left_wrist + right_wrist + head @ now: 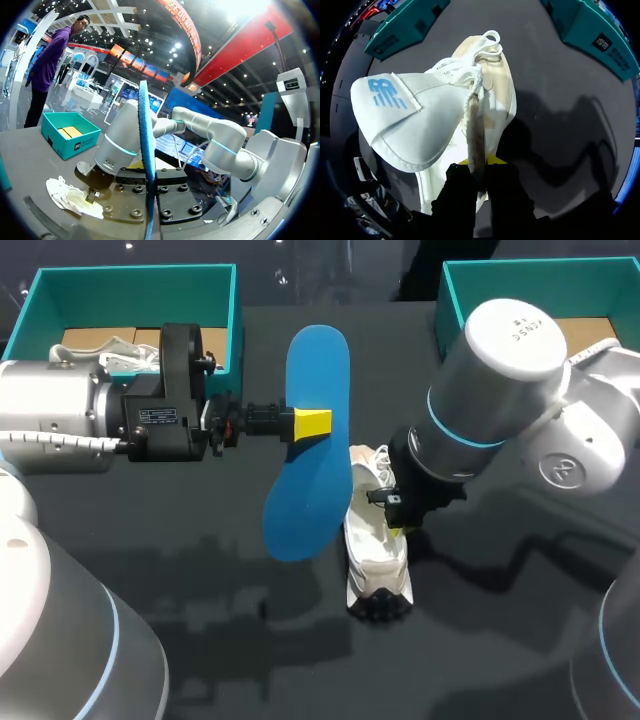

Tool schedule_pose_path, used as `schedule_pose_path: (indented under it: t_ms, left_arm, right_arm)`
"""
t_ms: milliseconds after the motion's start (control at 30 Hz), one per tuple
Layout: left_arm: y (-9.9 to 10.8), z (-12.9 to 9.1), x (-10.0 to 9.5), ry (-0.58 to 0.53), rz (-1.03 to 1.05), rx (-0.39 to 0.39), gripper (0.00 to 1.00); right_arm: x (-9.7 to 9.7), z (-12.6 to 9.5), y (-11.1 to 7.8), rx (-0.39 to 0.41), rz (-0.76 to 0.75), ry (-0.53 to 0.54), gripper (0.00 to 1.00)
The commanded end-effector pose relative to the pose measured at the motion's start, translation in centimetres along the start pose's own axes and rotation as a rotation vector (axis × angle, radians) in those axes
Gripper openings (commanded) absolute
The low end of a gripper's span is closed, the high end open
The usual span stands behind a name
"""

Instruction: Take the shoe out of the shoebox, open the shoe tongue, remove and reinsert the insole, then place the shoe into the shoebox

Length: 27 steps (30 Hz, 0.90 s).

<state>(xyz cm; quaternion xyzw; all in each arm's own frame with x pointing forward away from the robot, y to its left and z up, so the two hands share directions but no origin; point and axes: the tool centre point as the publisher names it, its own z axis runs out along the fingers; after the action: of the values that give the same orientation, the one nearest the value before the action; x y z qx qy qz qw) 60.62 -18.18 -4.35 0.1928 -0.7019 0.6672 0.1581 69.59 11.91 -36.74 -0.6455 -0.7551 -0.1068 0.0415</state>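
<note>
From above, my left pincer (311,424) is clamped on the blue insole (305,455) and holds it in the air, with both ends reaching well past my tips. My right pincer (396,517) is down on the white shoe (372,555), which lies on the dark surface (200,640) just beside the insole's near end. A teal shoebox (135,285) stands behind my left pincer. I judge that the insole's free end could knock the shoe sideways if it comes in off line.

From my left wrist, the insole (146,165) runs edge-on between my fingers and straight ahead. The shoe (70,197) is ahead and off to one side, under my right pincer. The insole is thin and held only mid-length, so it may bend, swivel or slip out of my grip when its toe meets the opening.

From my right wrist, my fingers are shut on the shoe's thin side wall. The tongue (395,100) is folded out ahead, next to the laces (470,70). If that wall slips free, the opening may sag shut. The laces or tongue could then snag the insole.
</note>
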Motion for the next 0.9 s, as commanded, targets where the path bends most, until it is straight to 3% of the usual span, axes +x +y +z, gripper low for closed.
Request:
schedule_pose_path:
  t_ms: [33,267,300,333,367,400,467,500,667,733,900]
  left_arm:
    - [0.1,0.1,0.1,-0.002,0.000,0.002,0.00]
    - [0.1,0.1,0.1,-0.002,0.000,0.002,0.00]
    - [0.1,0.1,0.1,-0.002,0.000,0.002,0.00]
    - [0.1,0.1,0.1,-0.002,0.000,0.002,0.00]
    - [0.1,0.1,0.1,-0.002,0.000,0.002,0.00]
    - [0.1,0.1,0.1,-0.002,0.000,0.002,0.00]
    - [0.1,0.1,0.1,-0.002,0.000,0.002,0.00]
    - [0.1,0.1,0.1,-0.002,0.000,0.002,0.00]
    - [0.1,0.1,0.1,-0.002,0.000,0.002,0.00]
    - [0.1,0.1,0.1,-0.002,0.000,0.002,0.00]
    - [0.1,0.1,0.1,-0.002,0.000,0.002,0.00]
  right_arm:
    - [-0.2,0.8,0.1,0.009,0.000,0.014,0.00]
    - [-0.3,1.2,0.0,0.023,0.017,0.032,0.00]
    - [-0.3,1.2,0.0,0.029,0.020,0.032,0.06]
    - [-0.3,1.1,0.0,0.044,0.031,0.027,0.27]
    - [-0.4,0.9,0.0,0.049,0.037,0.031,0.40]
    - [-0.4,0.6,-0.1,0.060,0.048,0.026,0.47]
    - [-0.5,-0.1,-0.1,0.066,0.062,0.025,0.93]
    - [-0.6,-0.4,-0.1,0.072,0.072,0.029,1.00]
    - [-1.1,-2.9,-0.1,0.109,0.084,0.146,1.00]
    - [-1.5,-3.8,0.1,0.213,0.128,0.214,1.00]
    - [-1.5,-3.8,0.1,0.213,0.128,0.214,1.00]
